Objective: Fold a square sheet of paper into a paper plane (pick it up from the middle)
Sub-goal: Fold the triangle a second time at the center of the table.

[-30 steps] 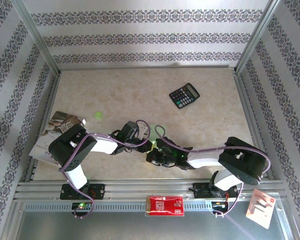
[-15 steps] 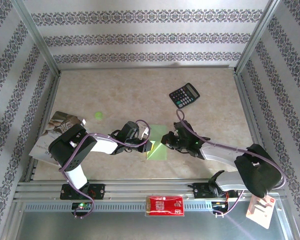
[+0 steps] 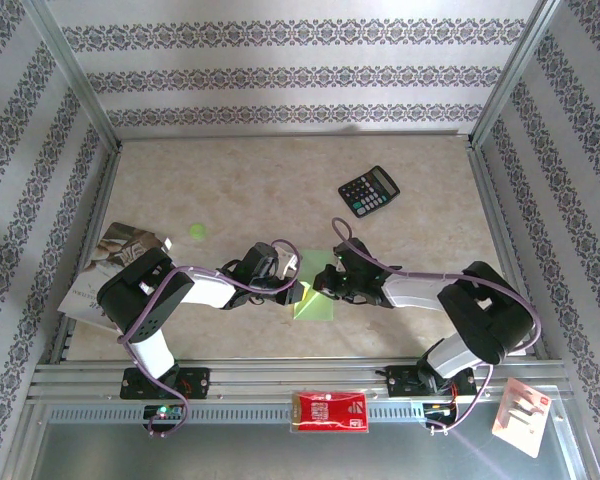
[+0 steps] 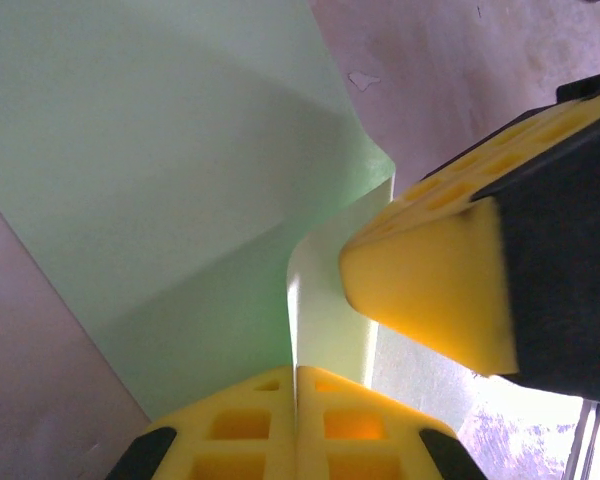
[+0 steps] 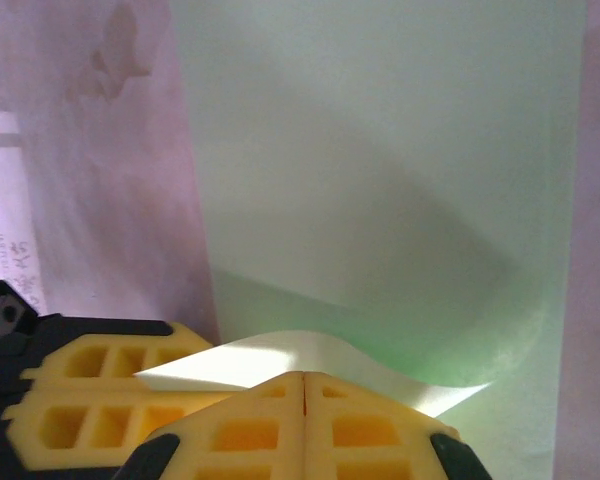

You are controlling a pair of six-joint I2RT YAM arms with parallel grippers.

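Left gripper [image 3: 291, 291], jaws closed, pinches a raised fold of the square sheet of paper [image 3: 317, 304], which lies on the table [image 3: 230, 180] at 6 o'clock from its centre. Right gripper [image 3: 327, 284], likewise closed but empty, meets that lifted fold from 3 o'clock; the calculator [image 3: 368, 191] sits at 1 o'clock, well apart.

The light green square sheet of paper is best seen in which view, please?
Right wrist view: the light green square sheet of paper spreads wide, its near edge curled up. Left wrist view shows a creased corner; top external, a small, partly hidden patch.
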